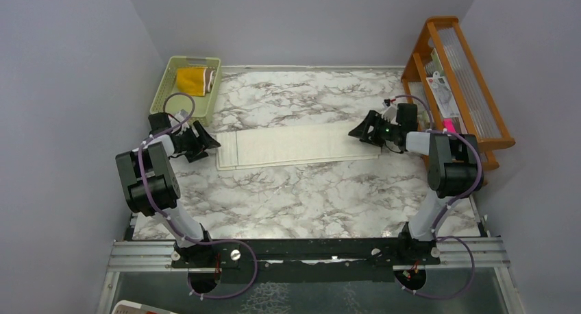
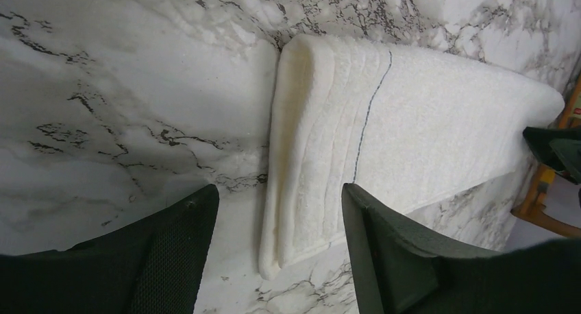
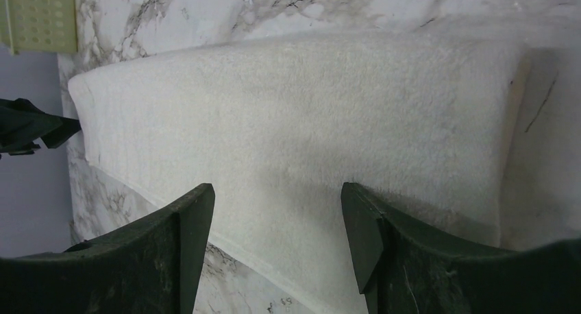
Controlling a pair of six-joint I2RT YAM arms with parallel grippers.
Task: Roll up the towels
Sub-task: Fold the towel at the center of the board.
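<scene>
The cream-white towel (image 1: 301, 144) lies flat on the marble table as a long folded strip running left to right. Its left end (image 2: 301, 156) shows layered folded edges, and its right end (image 3: 308, 108) is smooth. My left gripper (image 1: 211, 142) hovers open at the left end, its fingers (image 2: 178, 252) straddling the near corner without touching it. My right gripper (image 1: 357, 132) stands open over the right end, with nothing between its fingers (image 3: 384, 245). The brown towel with mustard-yellow backing (image 1: 194, 81) sits bundled in the basket.
A light-green plastic basket (image 1: 164, 84) stands at the back left, close behind my left arm. A wooden rack (image 1: 466, 81) holding small items stands along the right wall, beside my right arm. Grey walls close in the table on three sides.
</scene>
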